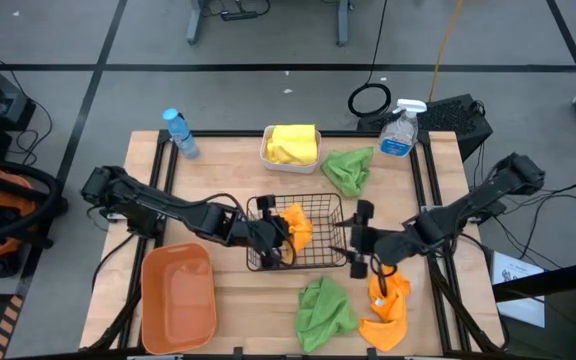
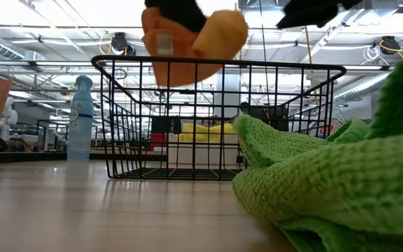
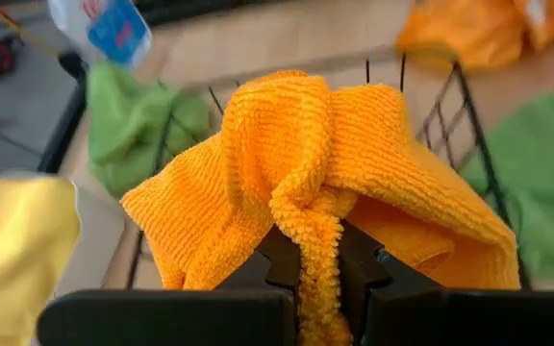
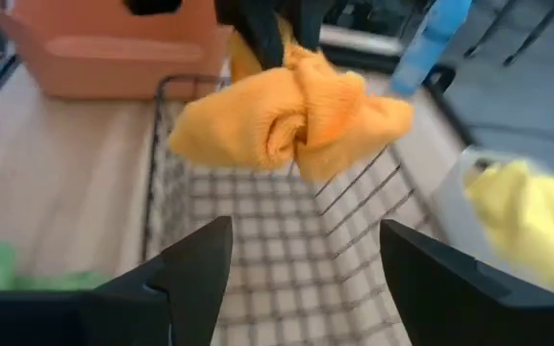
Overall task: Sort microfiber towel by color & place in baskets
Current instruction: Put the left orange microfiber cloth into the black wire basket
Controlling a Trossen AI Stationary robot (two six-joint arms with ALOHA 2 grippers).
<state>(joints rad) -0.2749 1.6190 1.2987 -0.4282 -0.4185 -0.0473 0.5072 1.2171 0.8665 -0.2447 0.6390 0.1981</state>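
Observation:
My left gripper [image 1: 281,233] is over the black wire basket [image 1: 320,262], shut on an orange towel [image 1: 297,226] held above the basket's floor, as the low view shows the orange towel [image 2: 191,42] above the basket rim [image 2: 219,65]. My right gripper [image 1: 361,238] waits open at the basket's right side. A second orange towel [image 1: 388,308] and a green towel [image 1: 325,310] lie on the table near the front. Another green towel [image 1: 349,170] lies behind the basket. Yellow towels [image 1: 292,143] fill the white tub [image 1: 265,150]. The orange-brown tub [image 1: 178,295] stands front left. My left gripper pinches a bunched fold of the orange towel [image 3: 315,240] between its two fingers [image 3: 282,259], several layers gathered. The towel is lifted clear and drapes out past the fingers over the basket.
A blue-capped water bottle [image 1: 180,133] stands at the far left of the table. A clear spray bottle [image 1: 399,130] stands at the far right. Bare wood shows between the basket and the table's near edge.

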